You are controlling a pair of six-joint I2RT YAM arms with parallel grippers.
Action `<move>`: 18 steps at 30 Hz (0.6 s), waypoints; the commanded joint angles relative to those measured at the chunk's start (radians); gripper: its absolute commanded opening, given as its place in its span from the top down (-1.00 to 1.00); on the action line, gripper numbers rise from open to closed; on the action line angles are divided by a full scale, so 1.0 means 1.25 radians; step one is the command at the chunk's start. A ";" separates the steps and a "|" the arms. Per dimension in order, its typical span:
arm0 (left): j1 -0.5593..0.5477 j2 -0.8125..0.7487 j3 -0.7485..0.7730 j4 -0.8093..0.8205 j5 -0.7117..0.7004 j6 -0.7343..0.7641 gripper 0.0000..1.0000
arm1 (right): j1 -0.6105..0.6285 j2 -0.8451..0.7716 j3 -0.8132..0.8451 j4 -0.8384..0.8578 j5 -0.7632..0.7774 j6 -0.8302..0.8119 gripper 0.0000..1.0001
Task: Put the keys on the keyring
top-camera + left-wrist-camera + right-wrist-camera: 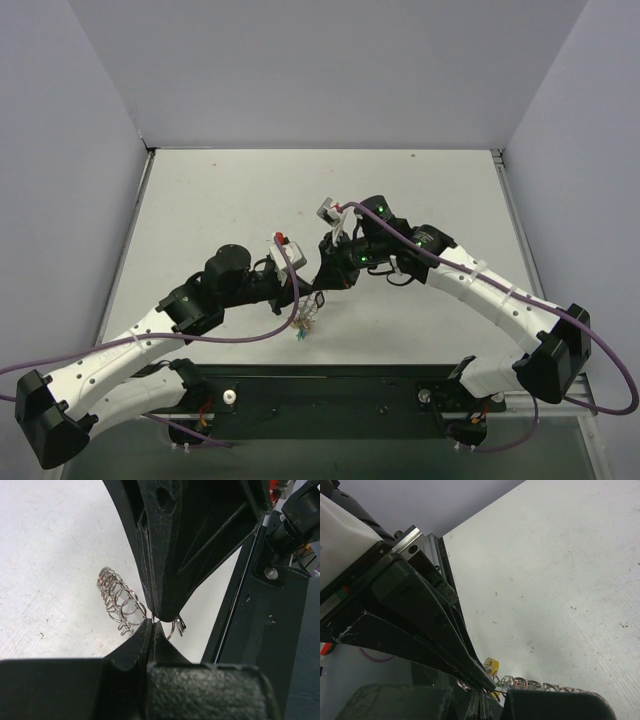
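Top external view: left pincer point(306, 300) and right pincer point(324, 292) tip to tip above the middle of the worktop point(220, 200), both pressed together, pinching the keyring point(117, 599). Keys point(305, 325) dangling just under. Yellow key point(491, 665) beside the right tip.

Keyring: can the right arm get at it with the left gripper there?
Likely yes: the right gripper, shut, meets the left gripper tip to tip at the keyring; nothing lies between.
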 commanded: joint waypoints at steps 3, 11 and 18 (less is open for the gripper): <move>-0.004 -0.006 0.063 0.045 0.029 -0.018 1.00 | 0.018 -0.016 0.039 0.002 0.070 -0.015 1.00; -0.005 -0.001 0.065 0.042 0.028 -0.023 1.00 | 0.040 -0.014 0.047 -0.012 0.161 -0.010 1.00; -0.005 -0.005 0.065 0.041 0.026 -0.024 1.00 | 0.048 -0.017 0.043 -0.017 0.205 -0.009 1.00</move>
